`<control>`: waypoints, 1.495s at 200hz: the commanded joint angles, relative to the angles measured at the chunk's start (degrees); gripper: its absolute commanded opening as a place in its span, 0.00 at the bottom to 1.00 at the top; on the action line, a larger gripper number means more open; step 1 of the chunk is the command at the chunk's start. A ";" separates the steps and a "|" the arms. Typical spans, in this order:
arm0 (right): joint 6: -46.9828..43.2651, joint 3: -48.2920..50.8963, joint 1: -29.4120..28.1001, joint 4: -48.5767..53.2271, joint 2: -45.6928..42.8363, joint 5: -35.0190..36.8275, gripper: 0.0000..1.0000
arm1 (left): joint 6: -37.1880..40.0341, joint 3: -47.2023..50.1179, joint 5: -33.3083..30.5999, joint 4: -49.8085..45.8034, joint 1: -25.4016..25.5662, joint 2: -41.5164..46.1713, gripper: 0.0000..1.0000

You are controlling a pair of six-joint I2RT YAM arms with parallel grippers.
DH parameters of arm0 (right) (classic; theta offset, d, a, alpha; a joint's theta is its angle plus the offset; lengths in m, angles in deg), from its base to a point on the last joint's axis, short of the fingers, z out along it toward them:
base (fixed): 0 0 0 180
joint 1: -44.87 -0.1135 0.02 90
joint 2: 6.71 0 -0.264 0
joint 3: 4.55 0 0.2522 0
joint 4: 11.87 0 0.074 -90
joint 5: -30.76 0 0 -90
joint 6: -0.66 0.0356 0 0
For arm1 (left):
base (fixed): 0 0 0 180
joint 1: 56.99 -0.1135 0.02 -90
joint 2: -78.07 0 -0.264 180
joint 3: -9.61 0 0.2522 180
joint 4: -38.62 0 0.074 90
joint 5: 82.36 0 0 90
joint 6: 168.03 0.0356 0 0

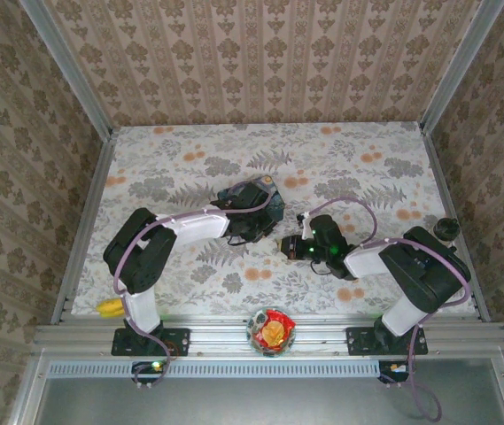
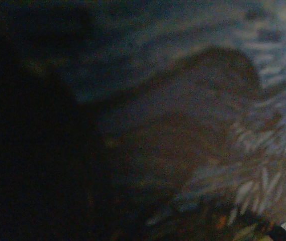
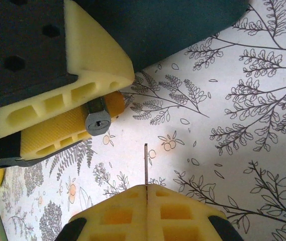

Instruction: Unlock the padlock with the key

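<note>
Beige damask-patterned walls [image 1: 269, 53] enclose three sides. The bench [image 1: 172, 159] wears a pale cloth printed with grey ferns and orange blossoms. Aluminium rails [image 1: 207, 335] frame its near edge and corners. Light is even.

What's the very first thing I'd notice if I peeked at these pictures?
First, the thin key poking up from the shut right end effector, near the small padlock and its keyhole but not in it yet. The left end effector pinches that padlock between yellow fingers, right beside a dark blue box. It all happens mid-table, over a cloth printed with leaves and flowers.
</note>
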 commanded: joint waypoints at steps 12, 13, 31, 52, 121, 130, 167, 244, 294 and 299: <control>-1.10 0.89 0.17 -3.16 -2.42 -1.30 0.00 | -2.97 1.06 -0.04 0.35 -0.21 1.94 0.09; -1.08 0.91 0.17 -3.23 -2.43 -1.32 0.00 | -2.95 1.08 -0.01 0.35 -0.18 1.89 0.09; -0.57 0.88 0.09 -4.86 -2.06 -2.10 0.00 | -3.00 1.13 0.12 0.53 -0.15 1.81 0.09; -0.28 0.28 -0.13 -5.82 -1.51 -2.48 0.00 | -3.03 1.18 0.23 0.68 -0.17 1.69 0.09; -0.28 -0.74 -0.44 -6.90 -0.01 -1.95 0.00 | -3.44 1.47 1.16 1.67 -0.31 1.24 0.09; -0.28 -0.89 -0.44 -6.90 0.18 -1.70 0.00 | -3.44 1.45 1.26 1.67 -0.33 1.19 0.09; -0.19 -1.69 -0.44 -7.58 1.19 -1.17 0.00 | -3.21 1.37 1.61 1.67 -0.37 1.12 0.09; -0.29 -2.76 -0.44 -7.61 1.73 -0.18 0.00 | -3.06 1.19 2.36 1.71 -0.25 0.80 0.09; -0.19 -2.85 -0.44 -7.26 1.60 2.28 0.00 | -3.27 1.15 2.69 1.51 -0.25 0.87 0.09; -0.19 -2.85 -0.44 -7.34 1.60 2.31 0.00 | -3.25 1.19 2.66 1.49 -0.25 0.93 0.09</control>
